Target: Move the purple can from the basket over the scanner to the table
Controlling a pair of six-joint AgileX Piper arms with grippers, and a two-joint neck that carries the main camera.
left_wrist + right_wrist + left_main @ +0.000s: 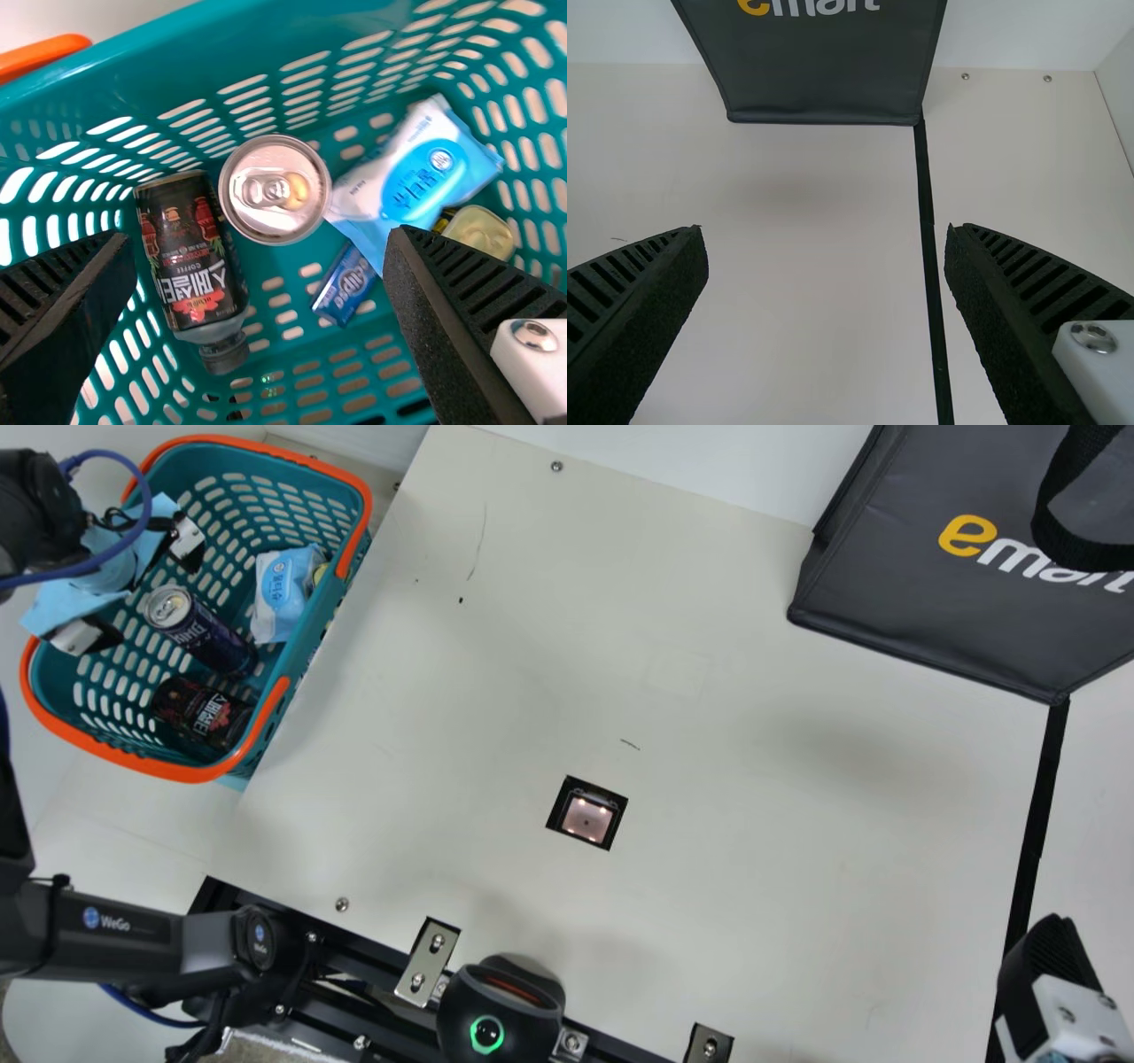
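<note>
Jaws of the left gripper [146, 595] are wide open over the basket [310, 480], with nothing clamped; the left wrist view shows the purple can [211, 638] between the two fingers [456, 305], apart from both. The can stands upright inside the basket, pull-tab end up. A dark labelled bottle [197, 257] lies just beside the can; whether the two touch cannot be determined. On the can's other side is a white-and-blue packet [282, 598], with a small blue pack [345, 285] near it and a yellowish lidded container [478, 232] next to the packet, partly covered. The basket is teal with an orange rim, located at the left side of the counter [709, 691] in the main view. The scanner [587, 817] is set into the counter, well apart from the basket, its square window lit. Jaws of the right gripper [1050, 974] are also wide open and hold nothing; this unit is at the lower right of the main view, above the counter. A dark grey bag [921, 593] occupies the upper right, and a black strip [1035, 824] runs from its corner along the counter. A black device with a green ring [500, 1001] is mounted at the near edge.
</note>
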